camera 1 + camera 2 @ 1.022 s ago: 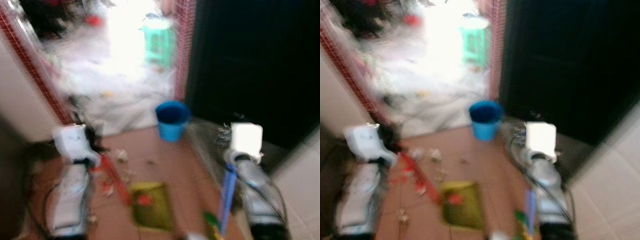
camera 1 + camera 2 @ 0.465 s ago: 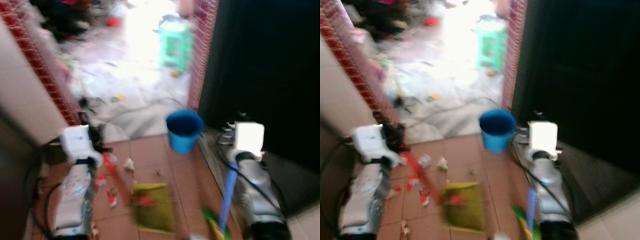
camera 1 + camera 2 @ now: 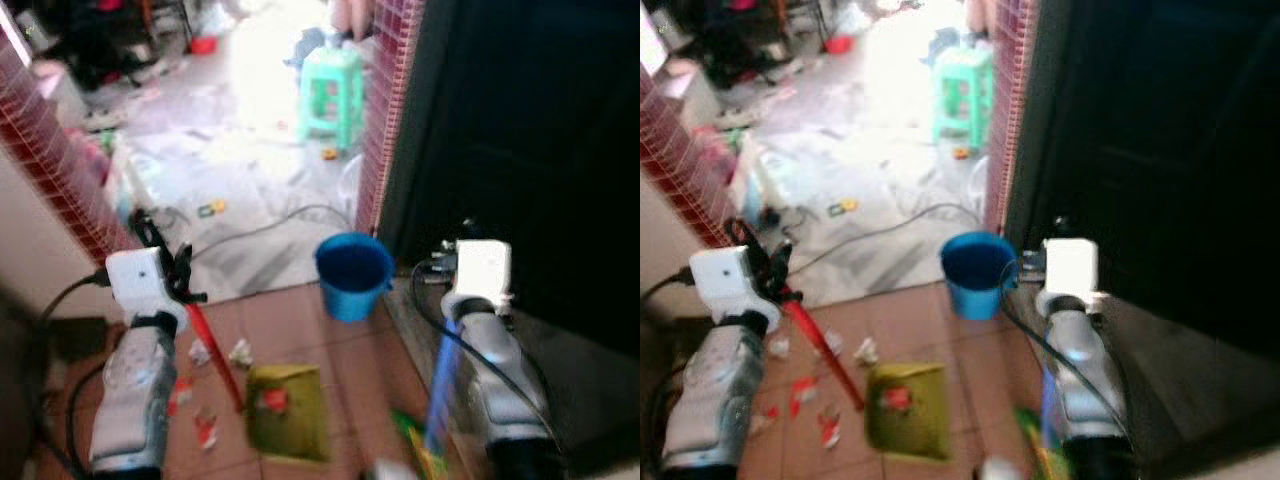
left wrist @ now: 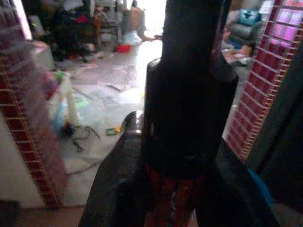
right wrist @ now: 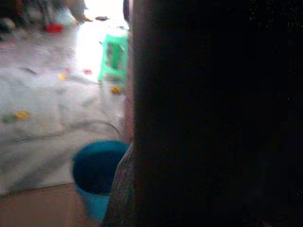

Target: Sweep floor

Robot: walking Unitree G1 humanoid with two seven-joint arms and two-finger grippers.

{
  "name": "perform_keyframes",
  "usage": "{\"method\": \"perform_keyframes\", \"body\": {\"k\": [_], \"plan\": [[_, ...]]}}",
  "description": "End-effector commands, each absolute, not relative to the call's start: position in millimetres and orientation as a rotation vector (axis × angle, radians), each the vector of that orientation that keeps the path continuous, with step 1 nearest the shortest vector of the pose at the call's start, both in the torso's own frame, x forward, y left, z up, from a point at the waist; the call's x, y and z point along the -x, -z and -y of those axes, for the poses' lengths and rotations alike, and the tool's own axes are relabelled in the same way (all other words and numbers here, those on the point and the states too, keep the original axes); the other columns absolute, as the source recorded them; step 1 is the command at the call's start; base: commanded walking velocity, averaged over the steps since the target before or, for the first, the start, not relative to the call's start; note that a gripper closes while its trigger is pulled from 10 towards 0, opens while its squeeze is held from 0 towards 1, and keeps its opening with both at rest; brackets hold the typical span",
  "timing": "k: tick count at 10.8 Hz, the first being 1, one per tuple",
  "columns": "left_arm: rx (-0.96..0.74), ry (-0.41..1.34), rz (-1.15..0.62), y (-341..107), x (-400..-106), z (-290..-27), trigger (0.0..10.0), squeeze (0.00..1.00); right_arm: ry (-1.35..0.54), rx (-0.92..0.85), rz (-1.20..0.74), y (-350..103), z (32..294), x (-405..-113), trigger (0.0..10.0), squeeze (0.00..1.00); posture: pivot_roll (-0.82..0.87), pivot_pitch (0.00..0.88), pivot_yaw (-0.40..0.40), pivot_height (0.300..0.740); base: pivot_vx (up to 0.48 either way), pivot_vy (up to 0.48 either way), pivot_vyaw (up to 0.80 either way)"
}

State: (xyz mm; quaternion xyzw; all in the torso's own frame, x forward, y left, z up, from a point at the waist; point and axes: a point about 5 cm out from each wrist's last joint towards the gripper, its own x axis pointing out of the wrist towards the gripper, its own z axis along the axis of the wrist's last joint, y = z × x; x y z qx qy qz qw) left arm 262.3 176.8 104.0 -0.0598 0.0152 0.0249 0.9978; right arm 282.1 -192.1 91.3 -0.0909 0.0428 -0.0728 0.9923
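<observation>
Judging by the scatter, short strokes of the broom [image 3: 440, 385] toward the yellow-green dustpan [image 3: 287, 410] should gather the paper scraps [image 3: 205, 352] just beside it. The left gripper [image 3: 180, 275] is clamped on the dustpan's red handle [image 3: 215, 355]. The right gripper [image 3: 447, 300] holds the broom's blue pole to the right of the dustpan; its jaws cannot be made out.

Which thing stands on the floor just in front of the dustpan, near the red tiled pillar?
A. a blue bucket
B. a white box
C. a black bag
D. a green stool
A: the blue bucket stands upright on the floor just beyond the yellow-green dustpan, at the pillar's foot.
</observation>
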Motion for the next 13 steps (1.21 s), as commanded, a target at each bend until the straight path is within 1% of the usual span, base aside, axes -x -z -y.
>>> {"method": "perform_keyframes", "body": {"k": [1, 5, 8, 9, 11, 13], "plan": [[0.147, -0.047, 0.049, -120, -265, -180, 10.0, 0.0, 0.127, 0.194, -0.036, -102, 185, -288, 10.0, 0.0, -0.07, 0.0, 0.031, 0.74, 0.266, 0.0, 0.0], [0.167, -0.059, 0.094, -135, -269, -178, 10.0, 0.0, 0.118, 0.197, -0.036, -101, 184, -290, 10.0, 0.0, -0.06, 0.0, 0.025, 0.74, 0.0, 0.0, 0.0], [0.191, -0.04, 0.204, -173, -278, -174, 10.0, 0.0, 0.105, 0.195, -0.02, -104, 179, -298, 10.0, 0.0, -0.07, 0.0, 0.032, 0.74, 0.0, 0.0, 0.0], [0.171, -0.022, 0.228, -181, -281, -171, 10.0, 0.0, 0.102, 0.194, -0.018, -105, 177, -299, 10.0, 0.0, -0.07, 0.0, 0.031, 0.74, 0.0, 0.0, 0.0], [0.169, -0.054, 0.285, -196, -282, -174, 10.0, 0.0, 0.096, 0.195, -0.019, -104, 176, -299, 10.0, 0.0, -0.07, 0.0, 0.028, 0.74, 0.0, 0.0, 0.0], [0.197, -0.029, 0.374, -230, -288, -171, 10.0, 0.0, 0.09, 0.199, -0.02, -104, 177, -301, 10.0, 0.0, -0.07, 0.0, 0.024, 0.74, 0.0, 0.0, 0.0]]}}
